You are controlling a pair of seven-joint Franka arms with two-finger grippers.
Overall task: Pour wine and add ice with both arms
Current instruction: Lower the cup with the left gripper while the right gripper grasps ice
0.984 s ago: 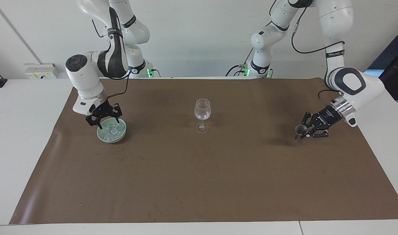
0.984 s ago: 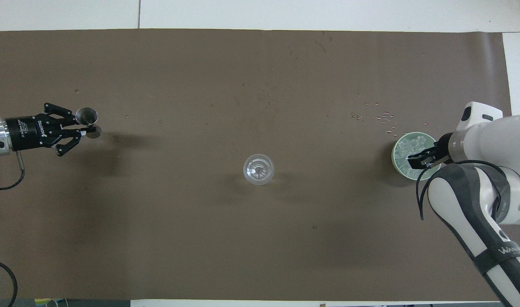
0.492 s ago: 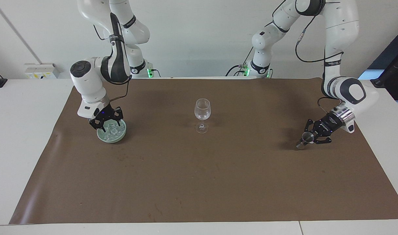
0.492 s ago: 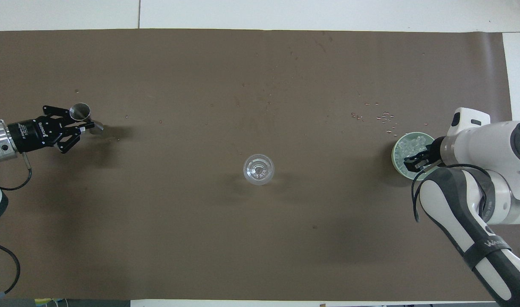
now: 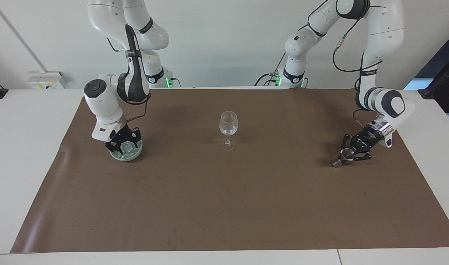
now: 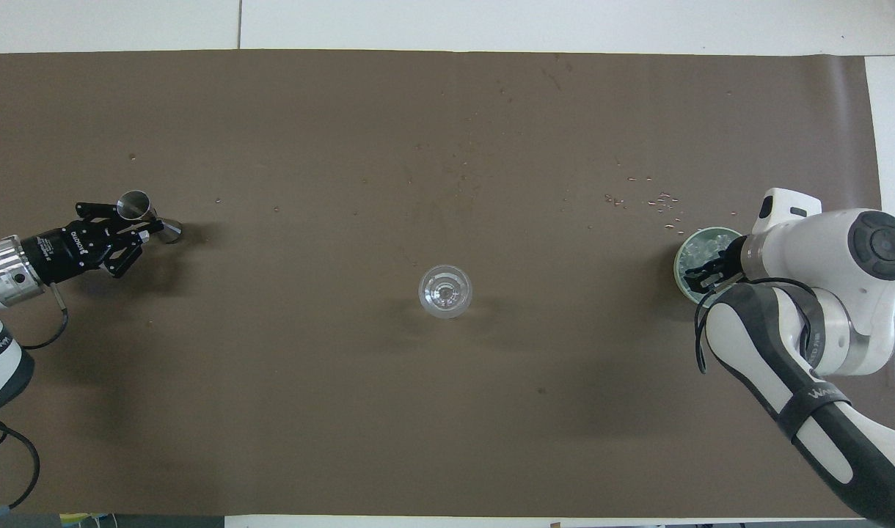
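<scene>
A clear stemmed wine glass stands upright mid-mat. My left gripper is shut on a small metal jigger, held tilted with its lower end just above or on the mat, toward the left arm's end. A pale green bowl of ice sits toward the right arm's end. My right gripper is down in the bowl among the cubes. No wine shows.
A brown mat covers most of the white table. Small spilled drops lie on the mat a little farther from the robots than the bowl. Open mat lies between the glass and each gripper.
The right gripper has sunk from over the bowl into the ice. The left gripper has lowered the jigger toward the mat and drawn slightly back toward its own end.
</scene>
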